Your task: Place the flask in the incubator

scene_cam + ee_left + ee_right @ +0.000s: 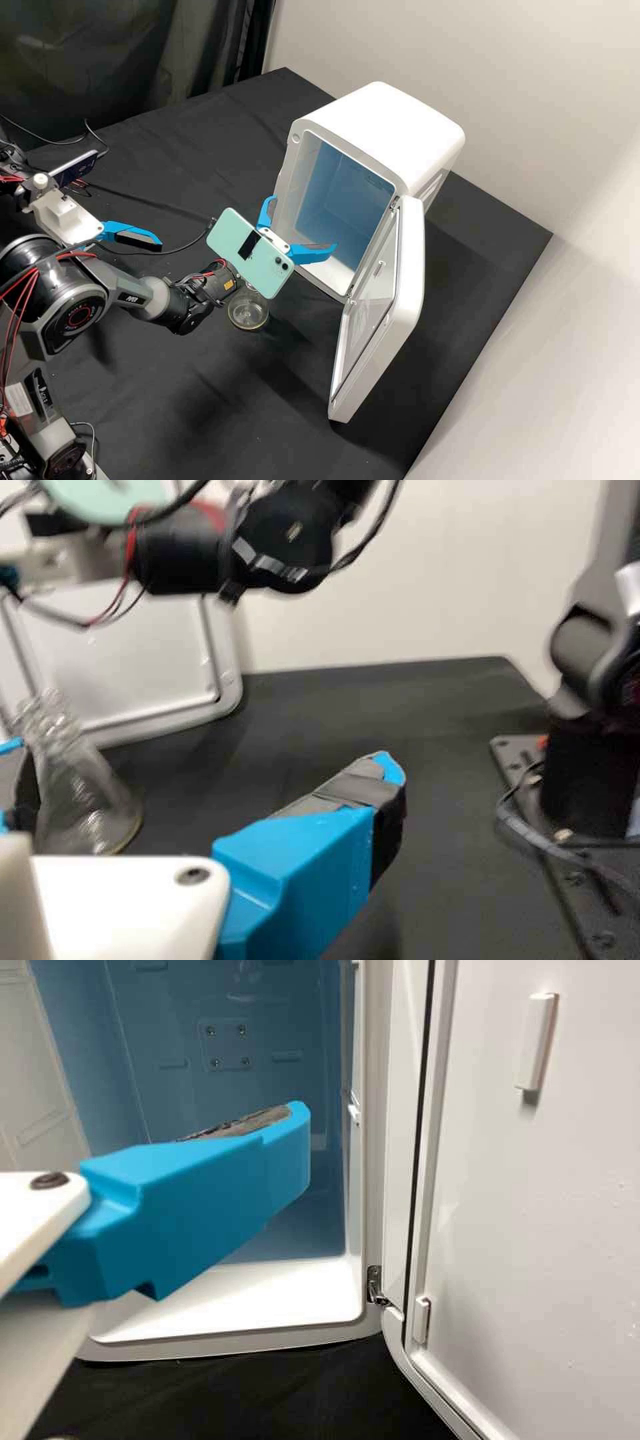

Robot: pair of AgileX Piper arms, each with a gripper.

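The white incubator [400, 133] stands at the back right of the bench with its door [383, 300] swung wide open, showing the empty blue inside [230, 1050]. My right gripper [291, 230] hangs open at the incubator's mouth with nothing between its blue fingers [200, 1200]. The clear glass flask [248, 310] stands upright on the black bench under the right arm's wrist, just in front of the incubator. My left gripper [137, 239] is off to the left, well away from the flask [75, 785], open and holding nothing.
A mint-green phone [250, 252] is mounted on the right arm's wrist. Cables [133, 193] trail over the bench at the left. The open door juts toward the bench's front right edge. An arm base [590, 750] stands near the bench edge.
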